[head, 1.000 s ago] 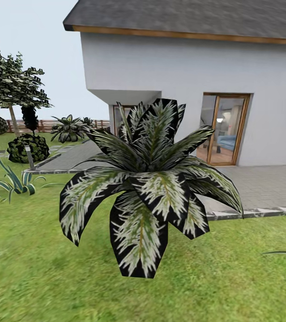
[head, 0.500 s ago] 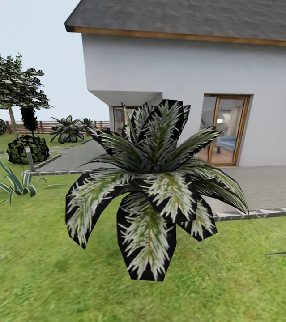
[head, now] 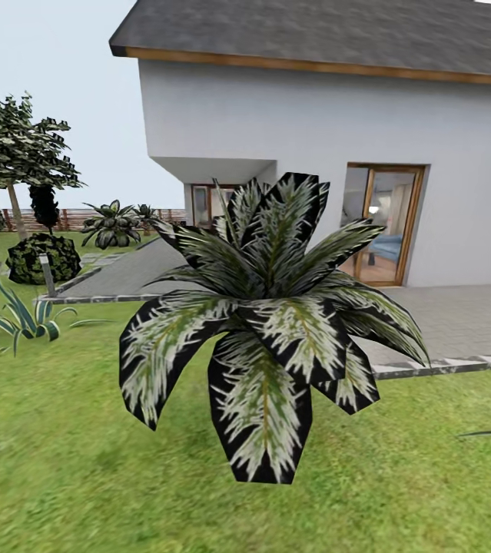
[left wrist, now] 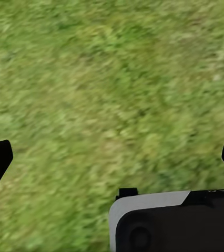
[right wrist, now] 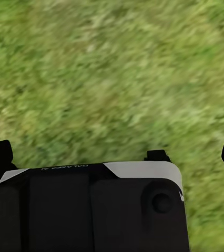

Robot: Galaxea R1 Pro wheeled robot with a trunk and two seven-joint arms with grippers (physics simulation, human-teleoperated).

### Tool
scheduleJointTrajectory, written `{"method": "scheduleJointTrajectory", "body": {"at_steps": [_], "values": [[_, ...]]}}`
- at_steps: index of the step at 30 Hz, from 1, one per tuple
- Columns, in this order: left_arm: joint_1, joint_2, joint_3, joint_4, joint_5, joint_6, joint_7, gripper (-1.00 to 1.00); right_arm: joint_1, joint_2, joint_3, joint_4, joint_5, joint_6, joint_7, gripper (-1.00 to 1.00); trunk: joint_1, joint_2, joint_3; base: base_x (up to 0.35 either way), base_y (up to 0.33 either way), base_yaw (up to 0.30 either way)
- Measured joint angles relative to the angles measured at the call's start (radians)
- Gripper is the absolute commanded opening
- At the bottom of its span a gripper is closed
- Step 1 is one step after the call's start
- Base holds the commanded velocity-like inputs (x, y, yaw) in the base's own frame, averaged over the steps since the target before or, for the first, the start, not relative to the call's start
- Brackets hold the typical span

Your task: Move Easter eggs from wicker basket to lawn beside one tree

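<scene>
View is drifting left w/ the base; palm [head: 272, 322] is no closer. Risk: base is clipping it. Left gripper [left wrist: 112, 157] & right gripper [right wrist: 112, 152] are hanging wide, empty, over lawn [head: 61, 461].

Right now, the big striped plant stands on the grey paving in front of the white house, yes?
Not quite. The head view shows the plant standing on the lawn, not the paving; the paving lies behind it, in front of the house.
</scene>
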Motion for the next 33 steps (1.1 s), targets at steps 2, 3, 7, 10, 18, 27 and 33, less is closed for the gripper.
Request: {"method": "scheduleJointTrajectory", "body": {"at_steps": [2, 3, 7, 10, 18, 27, 33], "values": [[0.0, 0.0, 0.0, 0.0, 0.0, 0.0, 0.0, 1.0, 0.0, 0.0, 0.0, 0.0, 0.0, 0.0, 0.0, 1.0, 0.0, 0.0, 0.0, 0.0, 0.157, -0.001], [0.0, 0.0, 0.0, 0.0, 0.0, 0.0, 0.0, 1.0, 0.0, 0.0, 0.0, 0.0, 0.0, 0.0, 0.0, 1.0, 0.0, 0.0, 0.0, 0.0, 0.207, -0.001], [0.0, 0.0, 0.0, 0.0, 0.0, 0.0, 0.0, 1.0, 0.0, 0.0, 0.0, 0.0, 0.0, 0.0, 0.0, 1.0, 0.0, 0.0, 0.0, 0.0, 0.142, 0.0], [0.0, 0.0, 0.0, 0.0, 0.0, 0.0, 0.0, 1.0, 0.0, 0.0, 0.0, 0.0, 0.0, 0.0, 0.0, 1.0, 0.0, 0.0, 0.0, 0.0, 0.057, 0.0], [0.0, 0.0, 0.0, 0.0, 0.0, 0.0, 0.0, 1.0, 0.0, 0.0, 0.0, 0.0, 0.0, 0.0, 0.0, 1.0, 0.0, 0.0, 0.0, 0.0, 0.129, 0.0], [0.0, 0.0, -0.001, 0.0, 0.0, 0.0, 0.0, 1.0, 0.0, 0.0, 0.0, 0.0, 0.0, 0.0, 0.0, 1.0, 0.0, 0.0, 0.0, 0.0, 0.133, 0.0], [0.0, 0.0, -0.001, 0.0, 0.0, 0.0, 0.0, 1.0, 0.0, 0.0, 0.0, 0.0, 0.0, 0.0, 0.0, 1.0, 0.0, 0.0, 0.0, 0.0, 0.115, 0.0]]}}
